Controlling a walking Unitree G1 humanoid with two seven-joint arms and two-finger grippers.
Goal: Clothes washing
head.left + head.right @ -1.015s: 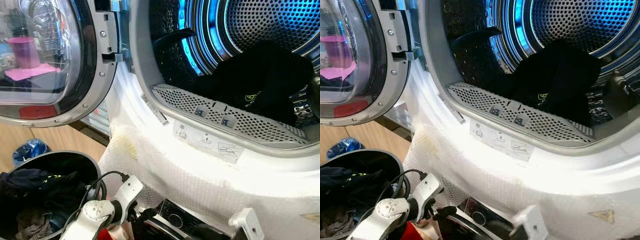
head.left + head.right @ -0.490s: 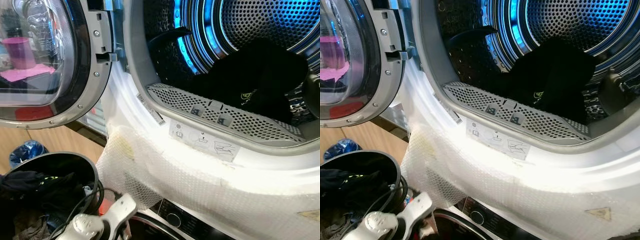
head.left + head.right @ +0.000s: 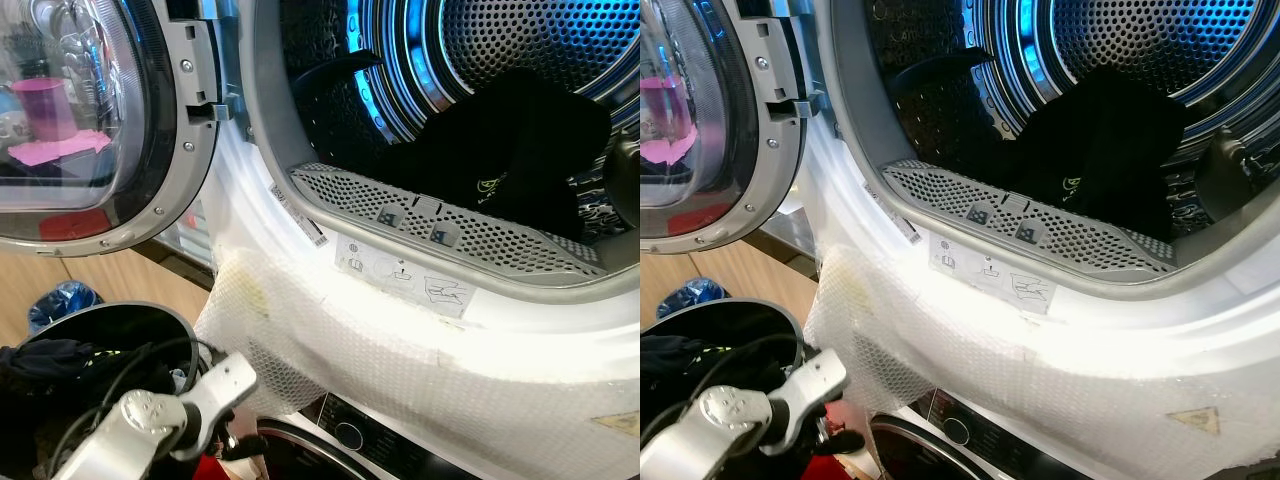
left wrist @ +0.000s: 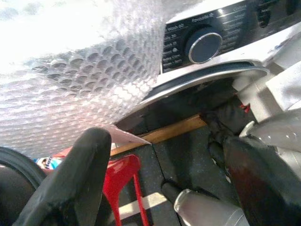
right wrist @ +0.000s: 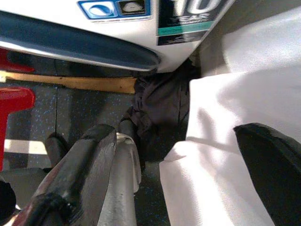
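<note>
The upper machine's drum (image 3: 520, 40) stands open, lit blue, with a heap of dark clothes (image 3: 510, 160) lying in it behind the perforated lint grille (image 3: 430, 215). Its round glass door (image 3: 90, 120) is swung open to the left. A black basket (image 3: 150, 320) at the lower left holds more dark clothes (image 3: 50, 365). My left arm (image 3: 150, 415) reaches in low beside the basket; my left gripper (image 4: 160, 188) is open and empty below the lower machine's control dial (image 4: 203, 45). My right gripper (image 5: 178, 179) is open, hanging low over the floor.
Bubble wrap (image 3: 330, 340) covers the front between the two stacked machines. A dark garment (image 5: 160, 113) lies on the floor against the lower machine, next to white fabric (image 5: 225, 117). A red stool (image 4: 120, 174) stands by the basket. A blue bag (image 3: 60, 300) lies on the wooden floor.
My left arm dipped and then came back up at the lower left, now further left. The white part of my right arm has dropped below the bottom edge. The camera shifted slightly.
</note>
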